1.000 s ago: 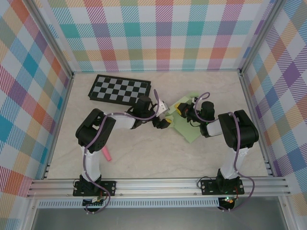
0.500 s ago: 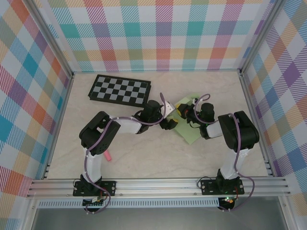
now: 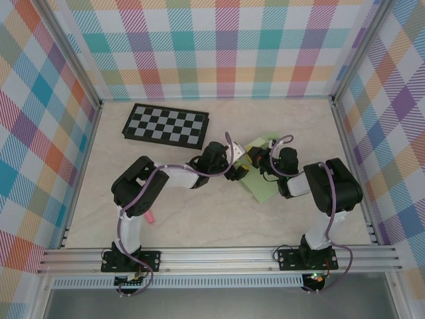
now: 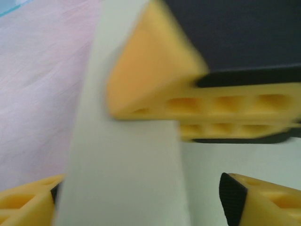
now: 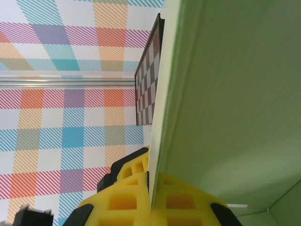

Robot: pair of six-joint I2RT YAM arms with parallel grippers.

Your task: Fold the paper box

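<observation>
Top external view: the paper box [image 3: 264, 187] was located right of centre on the table [image 3: 199, 219], with both grippers brought close together over its upper-left edge. The right gripper [image 3: 253, 155] was closed on the pale green card. In the right wrist view, its yellow fingers [image 5: 134, 207] were clamped on the edge of a raised panel of the box at the bottom of the frame, and the checkerboard [image 5: 148, 84] was visible behind. The left gripper [image 3: 238, 171] was held with jaws spread. In the left wrist view, a card panel stood between its fingers [image 4: 263, 200], and the other gripper's yellow fingers were seen against that panel in the upper half. In the top external view, the checkerboard lay flat at upper left, well apart from the box.
</observation>
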